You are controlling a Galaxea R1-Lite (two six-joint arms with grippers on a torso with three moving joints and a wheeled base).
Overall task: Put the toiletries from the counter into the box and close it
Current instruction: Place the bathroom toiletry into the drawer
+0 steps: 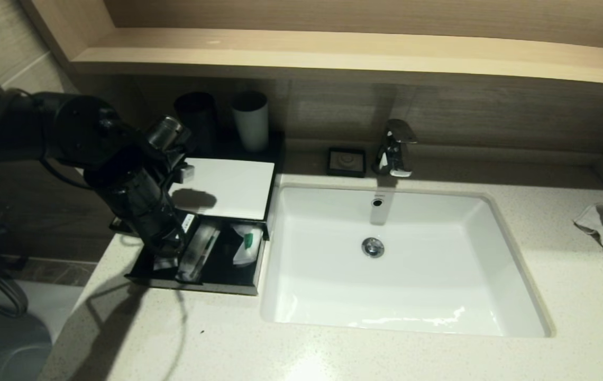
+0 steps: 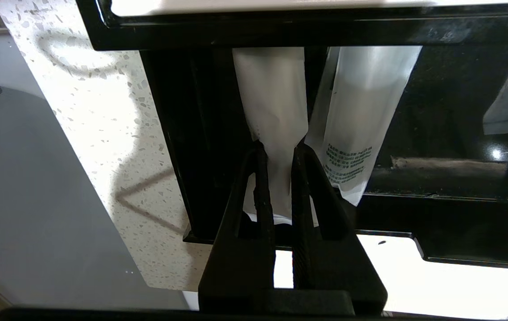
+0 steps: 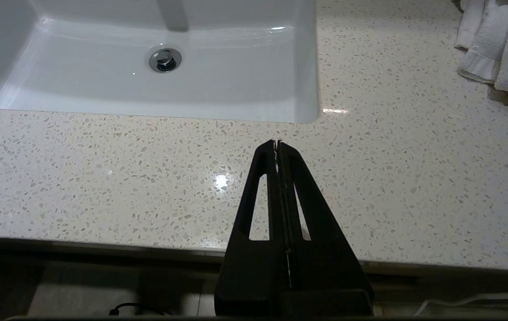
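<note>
Left gripper (image 2: 280, 151) pinches a long slim packet (image 2: 272, 98) over the box (image 1: 203, 275) drawer. Right gripper (image 3: 277, 143), fingers pressed together, hangs above the counter (image 3: 102, 169).

box (image 1: 203, 280): glossy black plastic | counter (image 1: 386, 354): speckled polished stone

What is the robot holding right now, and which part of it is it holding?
The left gripper is shut on a slim white packet, pinching its near end over the open drawer of the box. The right gripper holds nothing.
</note>
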